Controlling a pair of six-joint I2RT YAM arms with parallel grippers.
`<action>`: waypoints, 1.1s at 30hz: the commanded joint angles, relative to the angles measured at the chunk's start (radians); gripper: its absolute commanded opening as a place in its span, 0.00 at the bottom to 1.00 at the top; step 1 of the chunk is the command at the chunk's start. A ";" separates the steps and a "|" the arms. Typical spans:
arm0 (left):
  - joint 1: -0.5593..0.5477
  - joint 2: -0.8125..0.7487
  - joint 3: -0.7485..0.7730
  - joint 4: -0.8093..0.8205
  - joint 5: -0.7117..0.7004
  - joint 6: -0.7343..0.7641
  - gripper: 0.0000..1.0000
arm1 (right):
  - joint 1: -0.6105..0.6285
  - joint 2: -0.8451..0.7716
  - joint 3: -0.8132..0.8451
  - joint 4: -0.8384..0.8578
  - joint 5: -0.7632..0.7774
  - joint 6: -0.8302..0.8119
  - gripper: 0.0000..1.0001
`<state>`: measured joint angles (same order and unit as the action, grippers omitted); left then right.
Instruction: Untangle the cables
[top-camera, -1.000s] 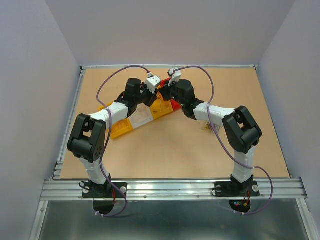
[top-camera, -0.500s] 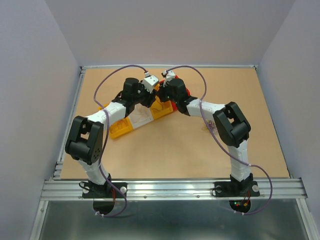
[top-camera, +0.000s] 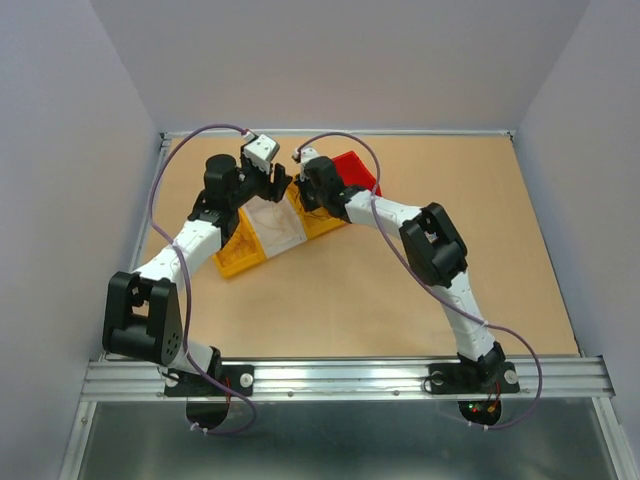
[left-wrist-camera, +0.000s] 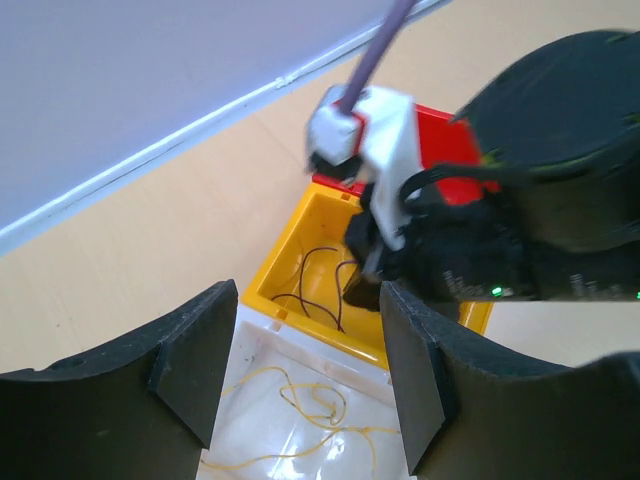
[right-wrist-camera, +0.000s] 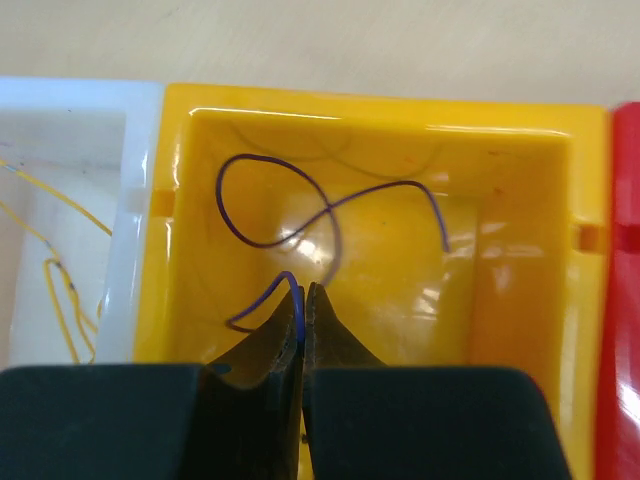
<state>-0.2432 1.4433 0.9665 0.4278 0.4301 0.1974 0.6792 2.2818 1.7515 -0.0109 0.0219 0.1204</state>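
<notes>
While left tool (left-wrist-camera: 304, 372) gapes, right tool (right-wrist-camera: 303, 302) pinches purple wire (right-wrist-camera: 330, 208).

No text, label, brand, number or sign can be read in any of the views.
</notes>
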 joint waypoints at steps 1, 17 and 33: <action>-0.007 -0.014 -0.017 0.066 0.016 -0.015 0.70 | 0.031 0.116 0.219 -0.265 0.078 -0.070 0.01; -0.002 -0.046 -0.061 0.121 -0.044 0.005 0.72 | 0.031 0.016 0.195 -0.209 0.050 -0.018 0.18; 0.002 -0.156 -0.204 0.296 -0.137 0.019 0.99 | 0.029 -0.186 -0.007 -0.026 0.136 0.028 0.55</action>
<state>-0.2466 1.3186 0.7727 0.6182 0.3103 0.2047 0.7116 2.1769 1.8008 -0.1322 0.1352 0.1341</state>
